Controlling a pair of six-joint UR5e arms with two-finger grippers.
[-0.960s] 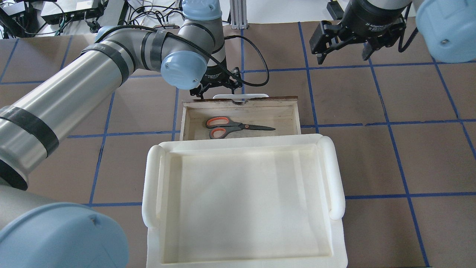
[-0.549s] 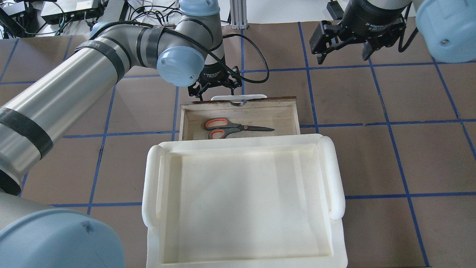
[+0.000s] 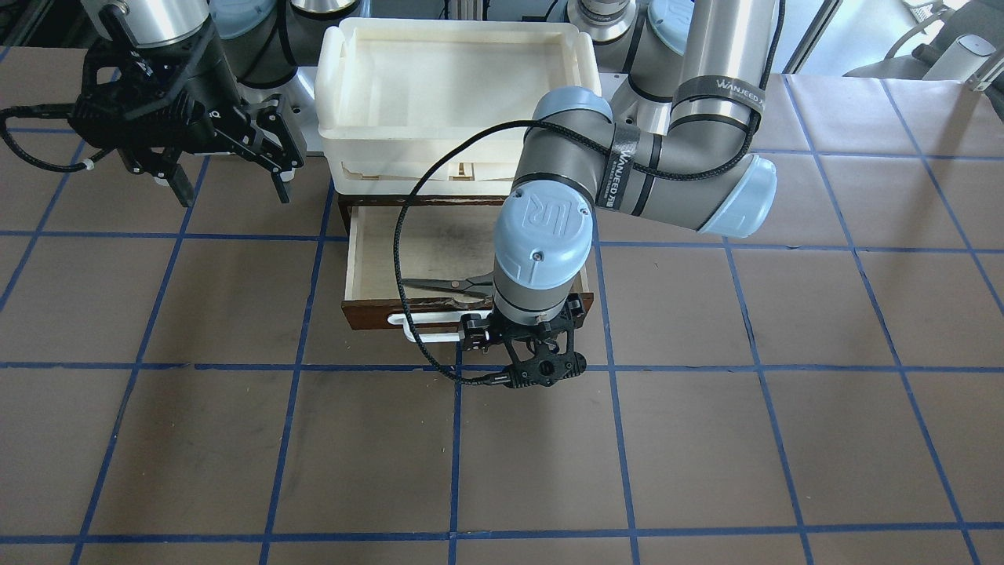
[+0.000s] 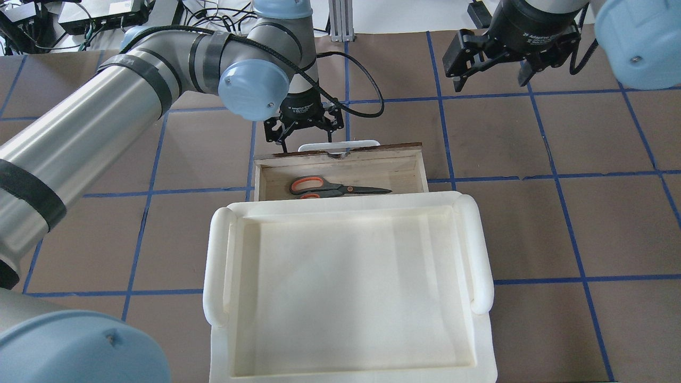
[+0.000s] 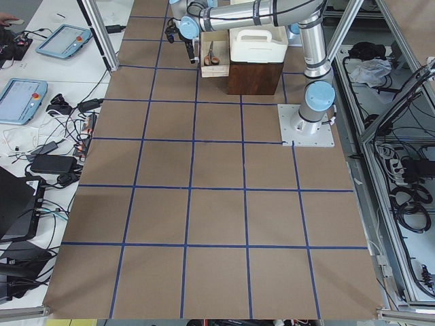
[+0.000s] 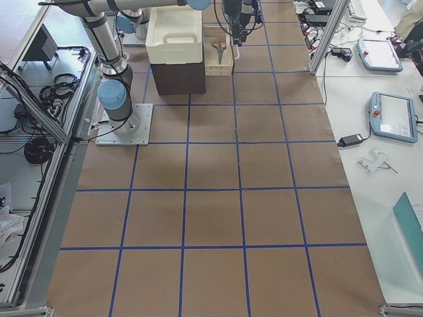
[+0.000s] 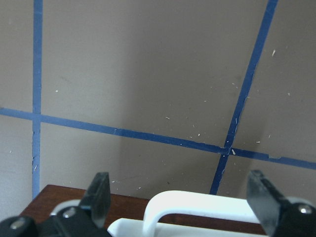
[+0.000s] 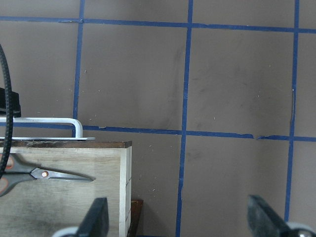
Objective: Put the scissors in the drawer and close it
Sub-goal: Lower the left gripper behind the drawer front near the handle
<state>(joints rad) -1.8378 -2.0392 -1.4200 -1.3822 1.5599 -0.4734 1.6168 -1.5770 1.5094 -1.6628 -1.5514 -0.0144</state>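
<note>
Hanging open and empty, the left claw (image 4: 304, 134) sits right by the white handle (image 4: 340, 143) of the drawer (image 4: 421, 169). The scissors (image 4: 340, 189) lie sideways inside it, so the push should go toward the robot.

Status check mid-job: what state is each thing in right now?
drawer: partly open.
scissors: blades closed, lying flat inside the drawer.
left gripper: open, at the drawer's white handle.
right gripper: open, empty, off to the side.
tray: empty.

Overhead from behind, front view opposite, both steeply over drawer (image 4: 372, 162)
</note>
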